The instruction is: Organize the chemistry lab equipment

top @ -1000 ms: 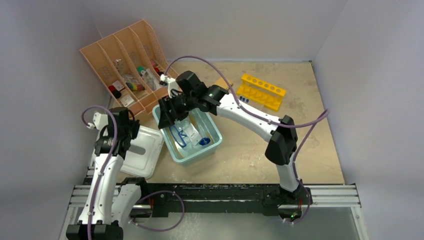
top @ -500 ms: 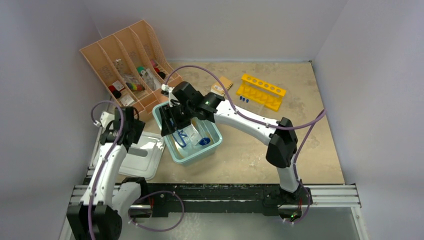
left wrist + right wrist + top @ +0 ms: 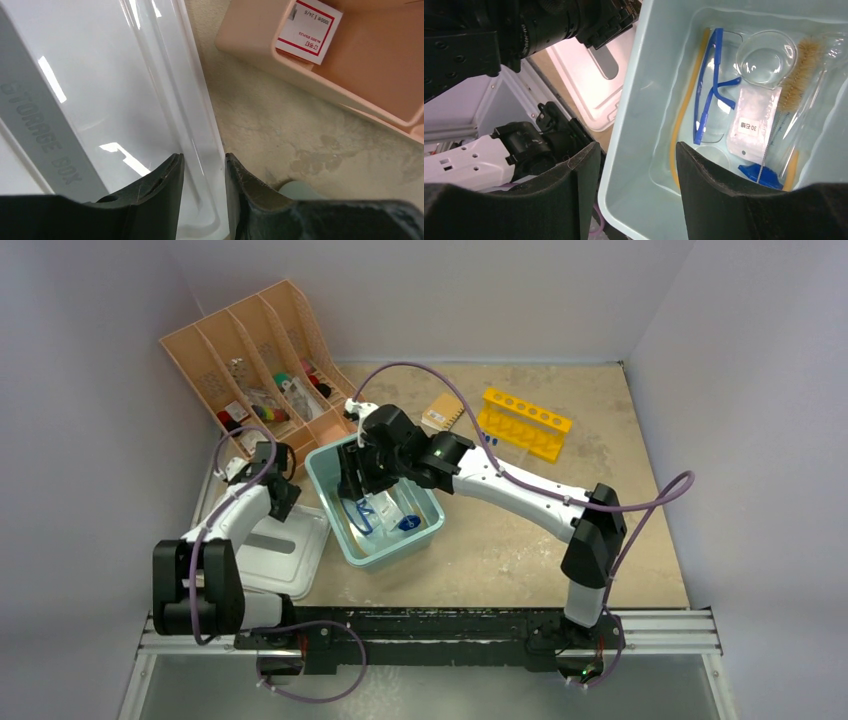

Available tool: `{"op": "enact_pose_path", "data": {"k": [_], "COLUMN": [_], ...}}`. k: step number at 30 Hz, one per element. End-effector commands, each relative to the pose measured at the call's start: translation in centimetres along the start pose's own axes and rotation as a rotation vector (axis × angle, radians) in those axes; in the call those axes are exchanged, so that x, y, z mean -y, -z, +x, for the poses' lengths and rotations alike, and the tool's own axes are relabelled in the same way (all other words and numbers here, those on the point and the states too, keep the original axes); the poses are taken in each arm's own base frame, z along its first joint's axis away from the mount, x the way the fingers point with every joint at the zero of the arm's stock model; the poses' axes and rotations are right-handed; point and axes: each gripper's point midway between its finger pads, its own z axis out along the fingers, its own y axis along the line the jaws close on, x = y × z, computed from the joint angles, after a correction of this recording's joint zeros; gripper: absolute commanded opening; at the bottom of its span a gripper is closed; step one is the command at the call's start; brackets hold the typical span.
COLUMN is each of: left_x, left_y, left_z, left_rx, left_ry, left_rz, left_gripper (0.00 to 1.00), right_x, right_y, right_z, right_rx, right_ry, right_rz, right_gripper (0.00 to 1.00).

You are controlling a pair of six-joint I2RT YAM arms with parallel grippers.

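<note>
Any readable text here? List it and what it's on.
"STORAGE BOX": raised letters on the white plastic lid.
"30" plus unreadable characters: label on the clear plastic packet in the pale teal tub.
Too small to read: red-bordered white label in the peach slotted organiser.

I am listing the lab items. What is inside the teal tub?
In the tub: goggles, amber tubing, a brush, a clear round dish, a labelled packet and a cylinder with a blue base. The right jaws hide part of its floor.

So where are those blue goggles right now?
In the right wrist view, the blue goggles lie inside the pale teal tub, amber tubing to their left, a small labelled bag to their right.
</note>
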Motion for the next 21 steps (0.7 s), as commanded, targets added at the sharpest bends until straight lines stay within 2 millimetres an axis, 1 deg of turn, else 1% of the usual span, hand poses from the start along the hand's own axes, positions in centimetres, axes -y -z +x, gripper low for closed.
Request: {"op": "enact_pose_path", "data": {"k": [1, 6, 10, 14, 18, 21], "left_x": [1.4, 1.4, 0.6, -0.7, -0.7, -0.4], "left_y": [-1.3, -2.7, -3.5, -3.8, -3.5, -2.2], "left_z": [-1.0, -0.3, 0.1, 0.8, 0.9, 0.0], "left_rx": [0.042, 0.028, 0.013, -0.014, -0.032, -0.011], "left_ry": [-0.007, -0.026, -0.055, -0.09, -0.11, -0.097], "left_rz": [0.022, 0.01, -0.042, -0.097, -0.107, -0.092], "left_gripper": [0.35, 0.35, 0.3, 0.2, 0.0, 0.0], "right_x": [-0.3, 0.2, 0.4, 0.7, 0.8, 1.2], "right_y": [1.6, 1.7, 1.9, 2.1, 2.2, 2.2], "right_z": [-2.0, -1.9, -1.9, -2.2, -2.4, -2.5], "right_rx": [0.092, 0.091, 0.095, 0.112, 0.12, 0.129], "right_ry": [0.019, 0.028, 0.038, 0.044, 0.049, 0.05], "right_rz": [0.011, 0.031, 0.043, 0.06, 0.065, 0.083], "right_gripper": [0.59, 0.59, 0.58, 0.59, 0.58, 0.59]}}
